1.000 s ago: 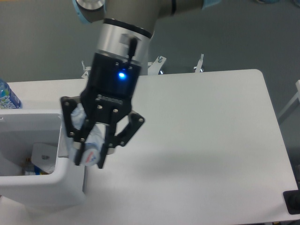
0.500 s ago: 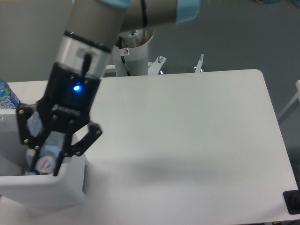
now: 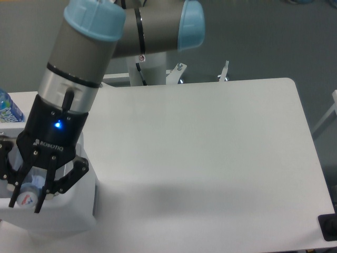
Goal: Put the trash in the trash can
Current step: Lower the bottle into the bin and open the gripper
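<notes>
So the arm's gripper (image 3: 25, 197) is parked way over at about 8 o'clock in the shot, hanging right over the trash can (image 3: 68, 216), which sits at the left end of the white table (image 3: 210, 158). The black fingers (image 3: 67, 178) are clamped around the crushed bottle (image 3: 29, 191), so it's definitely gripping it. You can see the clear crumpled plastic poking out between them, with the whitish cap end pointing down toward 7 o'clock, and there's a bit of red and blue print near that end. The bottle looks like it's over the bin's opening, at or just above rim level, though the gripper body blocks most of the inside, so I can't tell how deep it actually sits or whether it touches anything down there. Only the near wall and the right-hand corner of the can show. There's a blue light glowing on the gripper's body, just above the lettering. Up at 9 o'clock, at the very edge of the frame, a blue-labelled bottle (image 3: 8, 109) stands behind the can. Couldn't spot the little flat plastic piece anywhere, might be hidden by the arm.
</notes>
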Available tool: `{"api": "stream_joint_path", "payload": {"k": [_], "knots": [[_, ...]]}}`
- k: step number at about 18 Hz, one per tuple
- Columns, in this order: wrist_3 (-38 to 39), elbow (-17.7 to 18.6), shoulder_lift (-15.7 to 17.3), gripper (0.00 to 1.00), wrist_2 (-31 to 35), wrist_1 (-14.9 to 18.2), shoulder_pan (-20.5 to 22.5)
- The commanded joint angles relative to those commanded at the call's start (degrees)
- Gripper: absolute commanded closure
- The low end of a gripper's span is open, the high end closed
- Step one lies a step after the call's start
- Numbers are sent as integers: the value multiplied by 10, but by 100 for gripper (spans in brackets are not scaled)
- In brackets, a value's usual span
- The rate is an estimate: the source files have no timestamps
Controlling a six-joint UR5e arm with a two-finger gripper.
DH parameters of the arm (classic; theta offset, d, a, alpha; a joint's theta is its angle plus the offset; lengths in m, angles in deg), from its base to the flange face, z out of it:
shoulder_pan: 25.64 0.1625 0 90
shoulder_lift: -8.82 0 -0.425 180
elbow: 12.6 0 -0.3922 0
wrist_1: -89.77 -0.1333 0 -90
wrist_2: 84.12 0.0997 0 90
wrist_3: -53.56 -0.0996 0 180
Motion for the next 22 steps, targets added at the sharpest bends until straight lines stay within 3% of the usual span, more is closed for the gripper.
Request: {"api": "stream_joint_path", "payload": {"k": [6,9,12,13,18,22], "knots": [[0,7,-20,66,0,-1,-18],[-8,11,-25,43,1,-3,-25],[-46,31,-20,4,4,-3,-26],[-54,33,-16,0,4,-3,-26],[-68,33,10,0,11,-3,-19],[-97,33,51,0,109,-2,15]]}}
